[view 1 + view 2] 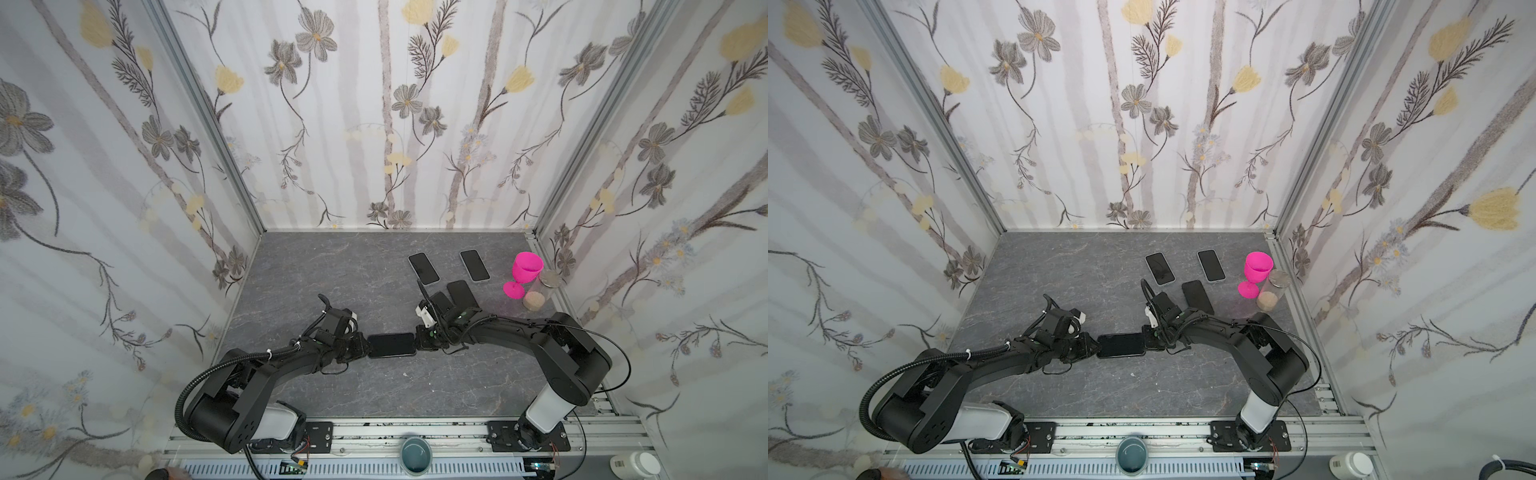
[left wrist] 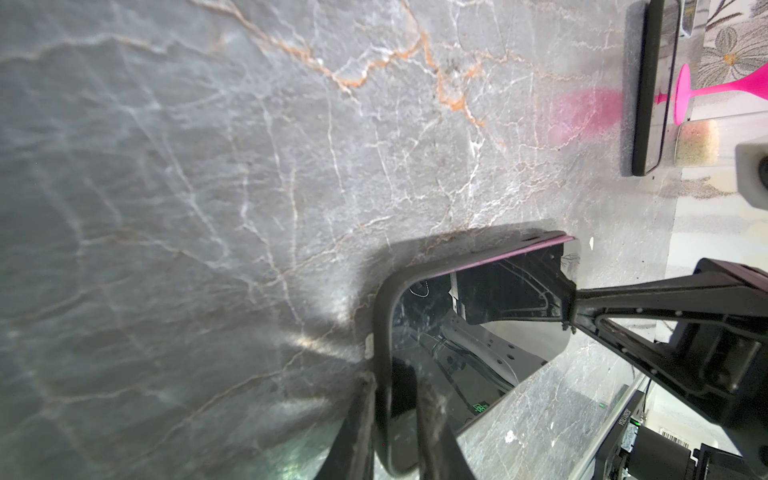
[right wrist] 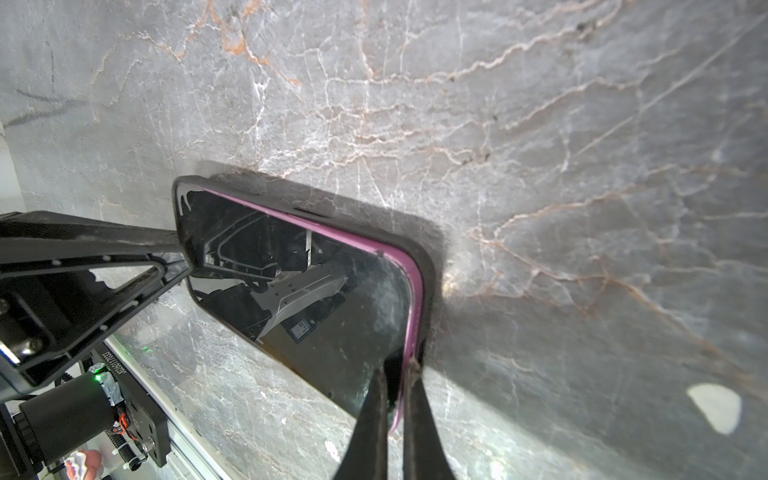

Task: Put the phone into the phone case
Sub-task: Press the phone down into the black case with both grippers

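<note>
The pink-rimmed phone [image 1: 391, 345], only partly in the black phone case [image 2: 381, 324], is found well apart from the pink goblet [image 1: 525, 268]. One short end is pinched by the left gripper [image 2: 397, 395], the opposite end by the right gripper [image 3: 395, 382].

phone [image 1: 390, 345]: pink-edged, screen up | phone case [image 2: 381, 320]: black, partly around it

Blk case [image 3: 428, 282] w/ purple-edged phone [image 3: 332, 299], grey veined tabletop [image 1: 332, 270], pink goblet [image 1: 525, 270], floral walls [image 1: 374, 104].

Phone [image 1: 391, 345] between left claw [image 1: 367, 347], right claw [image 1: 417, 341]
</note>
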